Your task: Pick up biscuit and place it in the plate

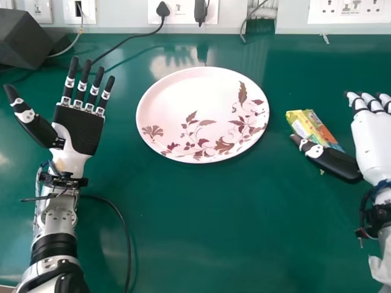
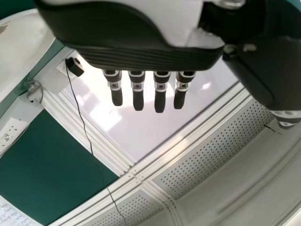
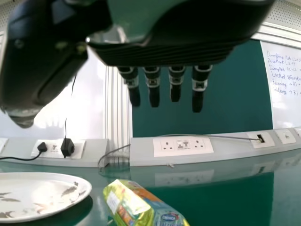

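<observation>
Biscuit packet (image 1: pixel 313 129) for you to lift is likely light, little load for the hand, but treat what is inside as brittle: a hard squeeze could snap or crumble it. Its wrapper looks thin and glossy, so expect some give at the skin, a firmer core beneath, and a chance of it slipping or turning if you pinch only one end. Your best hold is probably across the middle of its length, thumb on one long side and fingers on the other, closed gently until the film just stops sliding. Keep off the wrinkled end, where you might catch loose film alone.

You have it lying flat at a slant on the tabletop (image 1: pixel 201 213), between the plate (image 1: pixel 177 91) and your right hand (image 1: pixel 374 145). That hand is spread wide and empty, fingers straight, with its thumb (image 1: pixel 336 162) stretched along the packet's near side; whether they touch, you cannot tell from here. Your left hand (image 1: pixel 79 127) rests idle beyond the plate's other side, also wide and empty.

As for looks, you are after a plump, oblong thing, yellow-green at the end towards the plate, with a pale panel, then orange, then blue towards the right hand, its creased film catching bright glints
</observation>
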